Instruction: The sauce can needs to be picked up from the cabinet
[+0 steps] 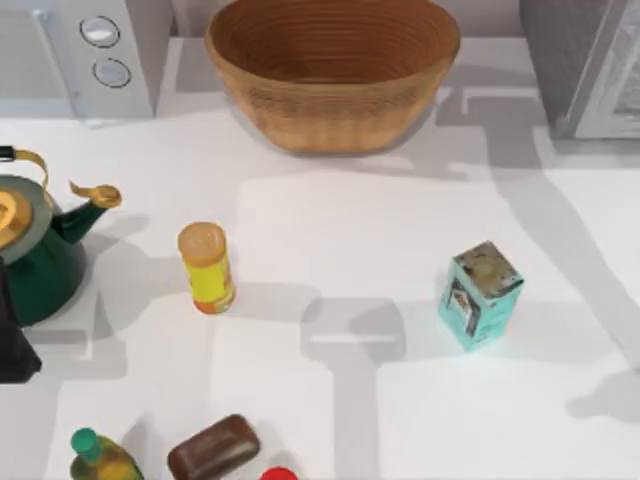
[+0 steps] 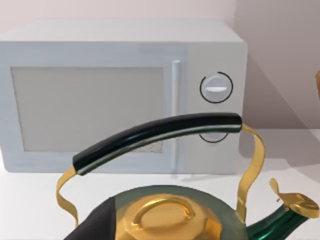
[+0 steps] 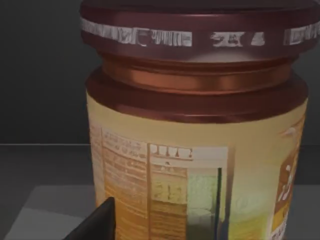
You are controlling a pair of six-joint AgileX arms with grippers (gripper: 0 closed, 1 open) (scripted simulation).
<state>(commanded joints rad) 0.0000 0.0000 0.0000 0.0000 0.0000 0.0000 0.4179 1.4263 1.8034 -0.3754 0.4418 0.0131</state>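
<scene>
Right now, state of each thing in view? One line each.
sauce can: upright, lid on, close before the right wrist camera in a dark space
kettle: upright, lid on
microwave: door shut
yellow canister: upright, lid on
teal box: upright, closed
basket: upright, nothing inside

White table (image 1: pixel 420 230), pale pink wall (image 2: pixel 270 55), soft shadows.
</scene>
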